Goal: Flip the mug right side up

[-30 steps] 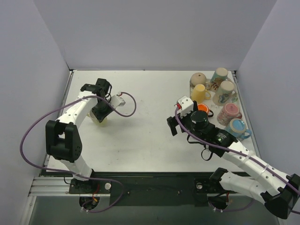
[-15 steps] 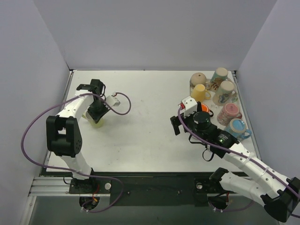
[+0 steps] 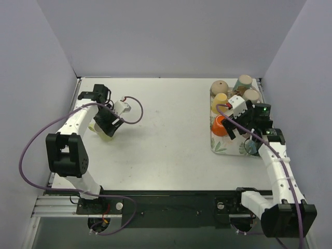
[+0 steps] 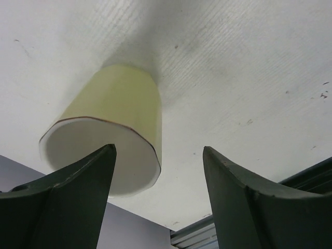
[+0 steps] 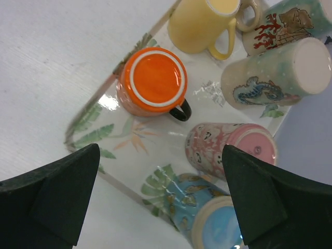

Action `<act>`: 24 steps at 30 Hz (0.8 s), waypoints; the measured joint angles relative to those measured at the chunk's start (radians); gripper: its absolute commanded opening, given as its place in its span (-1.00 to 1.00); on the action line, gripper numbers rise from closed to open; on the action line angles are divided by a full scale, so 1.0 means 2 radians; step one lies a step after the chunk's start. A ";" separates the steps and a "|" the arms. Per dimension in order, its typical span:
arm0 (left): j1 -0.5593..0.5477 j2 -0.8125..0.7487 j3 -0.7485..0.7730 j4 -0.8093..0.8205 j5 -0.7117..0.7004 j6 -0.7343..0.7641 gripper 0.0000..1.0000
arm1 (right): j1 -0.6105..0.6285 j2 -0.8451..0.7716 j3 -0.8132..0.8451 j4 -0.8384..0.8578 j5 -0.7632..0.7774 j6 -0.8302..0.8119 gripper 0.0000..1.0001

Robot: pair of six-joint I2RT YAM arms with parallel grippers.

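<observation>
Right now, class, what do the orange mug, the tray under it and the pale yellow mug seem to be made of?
Orange mug: probably glazed ceramic; glossy, with a white foot ring.
Tray: likely clear plastic or glass; the table shows through between printed leaves, and it glares.
Pale yellow mug: probably ceramic; smooth, with an even soft sheen.

The mug (image 4: 114,109) rests on the table (image 3: 166,104) near its left edge, about midway from front to back, with the left gripper (image 4: 158,150) directly above it. Well apart, along the right edge in the far half, lies a tray (image 3: 223,147) carrying a cluster of other mugs (image 5: 275,75). The right gripper (image 5: 161,150) hangs over the tray. Below it an inverted mug (image 5: 155,80) stands at the tray's left side, another just behind it
</observation>
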 measured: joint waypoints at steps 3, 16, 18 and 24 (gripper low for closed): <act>0.001 -0.022 0.016 -0.007 0.019 -0.009 0.59 | -0.058 0.055 0.050 -0.049 -0.054 -0.095 0.93; -0.040 -0.140 0.044 0.054 0.187 -0.121 0.60 | -0.097 0.277 0.196 -0.220 -0.050 -0.361 0.74; -0.046 -0.147 0.033 0.067 0.199 -0.129 0.60 | -0.101 0.300 0.208 -0.228 -0.048 -0.379 0.65; -0.047 -0.152 0.004 0.097 0.207 -0.147 0.60 | -0.095 0.357 0.222 -0.225 -0.046 -0.413 0.58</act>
